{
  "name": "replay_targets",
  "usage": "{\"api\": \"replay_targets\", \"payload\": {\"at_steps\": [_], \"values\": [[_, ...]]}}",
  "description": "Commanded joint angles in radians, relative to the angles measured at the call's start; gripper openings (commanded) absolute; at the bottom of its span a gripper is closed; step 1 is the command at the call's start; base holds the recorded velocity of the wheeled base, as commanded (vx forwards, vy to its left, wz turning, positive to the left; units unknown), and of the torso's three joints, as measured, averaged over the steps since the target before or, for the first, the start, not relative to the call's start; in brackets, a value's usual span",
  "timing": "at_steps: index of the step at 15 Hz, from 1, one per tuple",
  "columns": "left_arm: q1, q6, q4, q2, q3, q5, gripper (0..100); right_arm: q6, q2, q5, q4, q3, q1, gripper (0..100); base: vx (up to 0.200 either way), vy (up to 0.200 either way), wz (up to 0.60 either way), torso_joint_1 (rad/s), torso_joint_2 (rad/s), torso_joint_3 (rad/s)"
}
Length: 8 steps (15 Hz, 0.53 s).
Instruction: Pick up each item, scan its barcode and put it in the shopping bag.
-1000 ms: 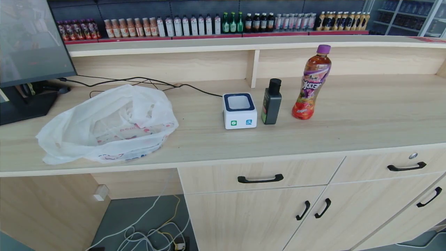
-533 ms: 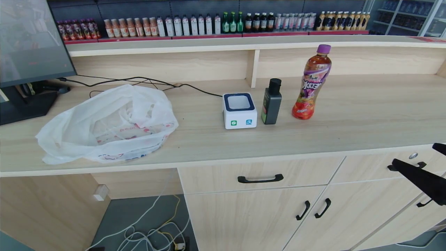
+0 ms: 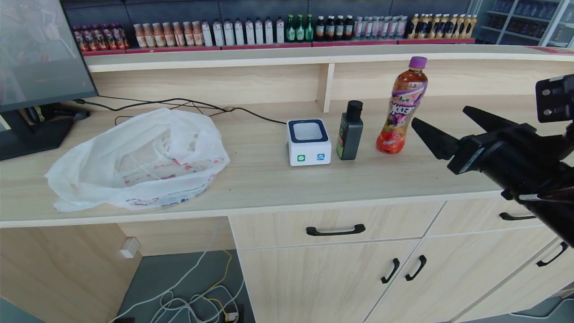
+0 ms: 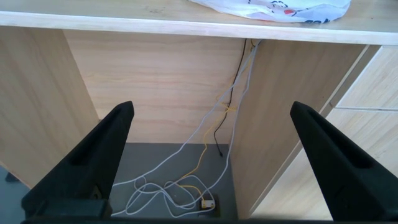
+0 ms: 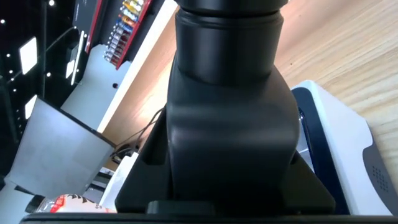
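A tea bottle [image 3: 402, 105] with a purple cap stands upright on the wooden counter [image 3: 269, 179]. A dark green bottle [image 3: 349, 131] with a black cap stands just left of it. The white barcode scanner [image 3: 308, 142] sits left of that, and shows again behind a black shape close to the lens as scanner [image 5: 348, 143]. The white shopping bag [image 3: 139, 159] lies open on the counter's left side. My right gripper [image 3: 439, 114] is partly closed on a black object just right of the tea bottle, apart from it. My left gripper [image 4: 211, 109] is open below the counter, under the bag's edge [image 4: 273, 7].
A monitor [image 3: 40, 49] on a black stand sits at the far left, with black cables [image 3: 179, 104] running behind the bag. A raised back ledge [image 3: 314, 58] borders the counter. Drawers with black handles [image 3: 335, 231] are below. Loose cables [image 4: 186, 186] lie on the floor.
My right arm has moved in from the right, its fingers now near the tea bottle. The objects have not moved.
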Motion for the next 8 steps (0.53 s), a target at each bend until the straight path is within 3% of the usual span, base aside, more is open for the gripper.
{"api": "replay_targets", "payload": {"at_steps": [1,8], "values": [[0.000,0.000,0.000,0.000,0.000,-0.001,100,0.000,0.003,0.000,-0.001,-0.001,0.001,0,0.000,0.000,0.00,0.000,0.00,0.000],[0.000,0.000,0.000,0.000,0.000,0.000,100,0.000,0.006,0.000,-0.001,0.002,0.001,0,0.000,0.000,0.00,0.000,0.00,0.000]]}}
